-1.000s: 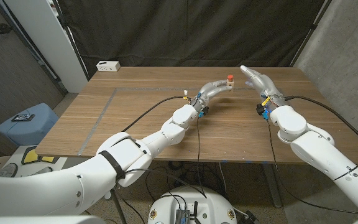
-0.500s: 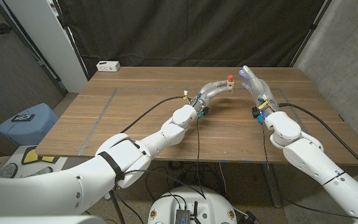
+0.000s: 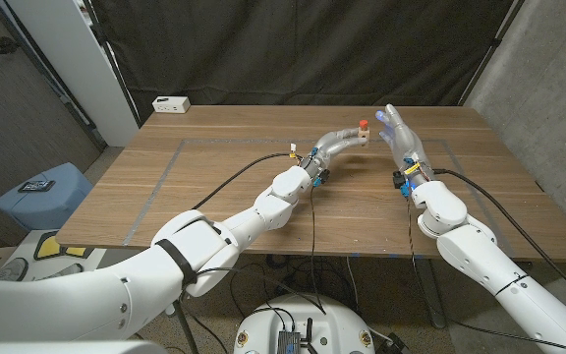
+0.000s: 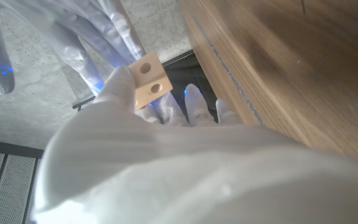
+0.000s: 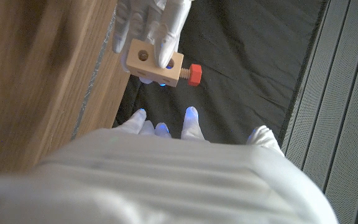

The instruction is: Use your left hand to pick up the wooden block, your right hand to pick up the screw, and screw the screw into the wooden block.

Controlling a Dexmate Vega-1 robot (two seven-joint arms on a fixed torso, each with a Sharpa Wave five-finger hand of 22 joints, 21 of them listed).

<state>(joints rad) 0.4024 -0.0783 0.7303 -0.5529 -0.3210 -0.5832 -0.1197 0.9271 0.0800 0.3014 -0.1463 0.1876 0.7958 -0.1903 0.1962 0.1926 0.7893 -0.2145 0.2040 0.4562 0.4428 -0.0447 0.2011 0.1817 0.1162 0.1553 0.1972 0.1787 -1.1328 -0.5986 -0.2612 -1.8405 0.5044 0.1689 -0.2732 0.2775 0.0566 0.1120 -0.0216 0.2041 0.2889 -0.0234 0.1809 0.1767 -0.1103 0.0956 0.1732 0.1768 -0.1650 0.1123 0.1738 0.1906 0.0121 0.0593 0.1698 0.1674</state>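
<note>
Block [image 5: 156, 65] gripped in our left hand [image 3: 347, 137], screw [image 5: 193, 74] already in it; our right hand [image 3: 397, 126] open beside screw. We risk knocking block loose.

wooden table [image 3: 214, 187] with a small white box [image 3: 172, 103] at its far left corner
</note>
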